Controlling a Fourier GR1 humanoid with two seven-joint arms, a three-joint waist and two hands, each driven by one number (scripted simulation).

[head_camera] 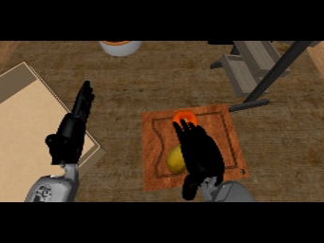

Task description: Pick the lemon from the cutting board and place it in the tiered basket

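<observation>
Lower centre: right hand (199, 152) over the cutting board (229, 129), fingers stretched flat, holding nothing. Lemon (175, 160) lies on the board under the hand's left edge, partly hidden. Left hand (70, 135) open, resting, frame left. Round orange thing (184, 115) at the right fingertips. Risk: an off-centre closing could roll the lemon aside or catch the orange thing. Tiered basket (252, 64) upper right.

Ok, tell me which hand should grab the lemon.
Right. The right hand hangs over the cutting board, partly covering the lemon; the left hand is open off to the board's left.
</observation>
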